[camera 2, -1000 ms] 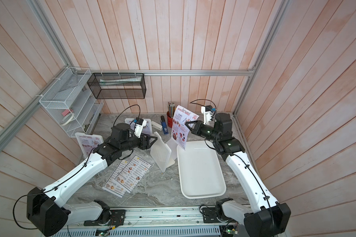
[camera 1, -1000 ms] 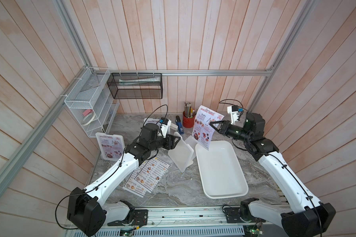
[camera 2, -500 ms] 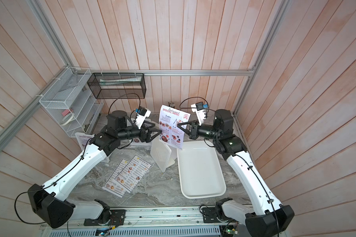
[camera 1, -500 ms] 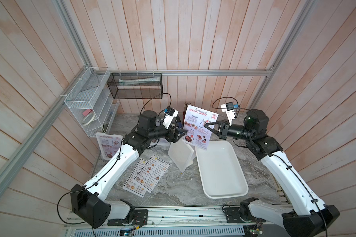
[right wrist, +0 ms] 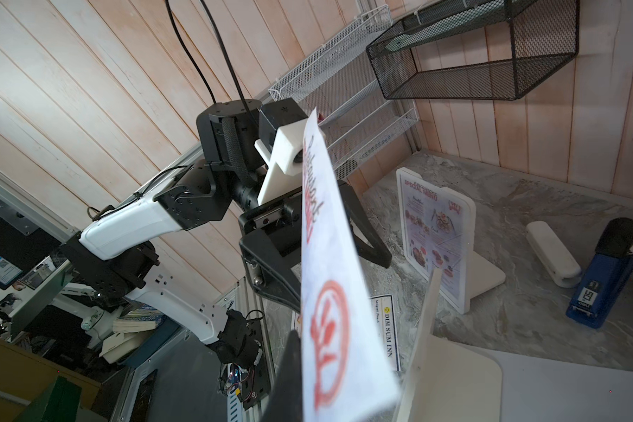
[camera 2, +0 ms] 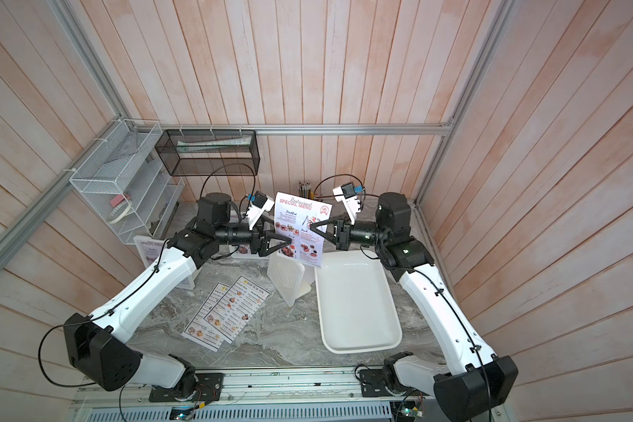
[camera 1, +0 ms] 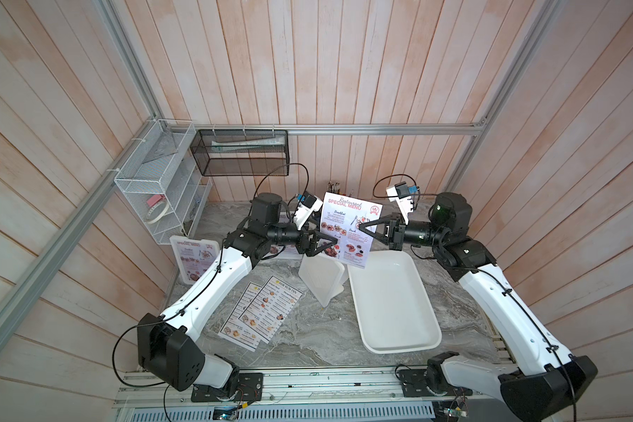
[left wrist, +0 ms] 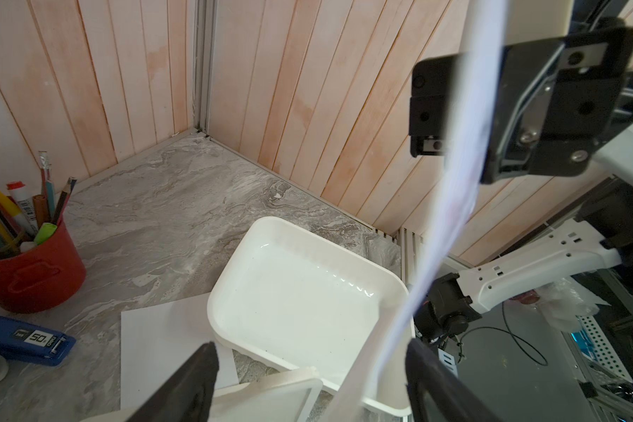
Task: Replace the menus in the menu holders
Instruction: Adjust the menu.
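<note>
Centrally, in both top views, a pinkish SPECIAL MENU sheet hangs tilted in the air, clear of the bench. The right claw is pinched tight on the sheet's right edge. The left claw stands wide, its fingers either side of the sheet's lower left edge; whether either finger touches the paper cannot be told. The sheet's bottom edge lies over the far rim of the white tray and near the top edge of the empty menu holder, which stands just beside the tray's left rim. Open bench lies at lower centre, between the tray and two DIM SUM INN menus, flat and overlapped. A filled menu holder stands at the left wall. Sheet face: red heading, round red logo, rows of food photos.
</note>
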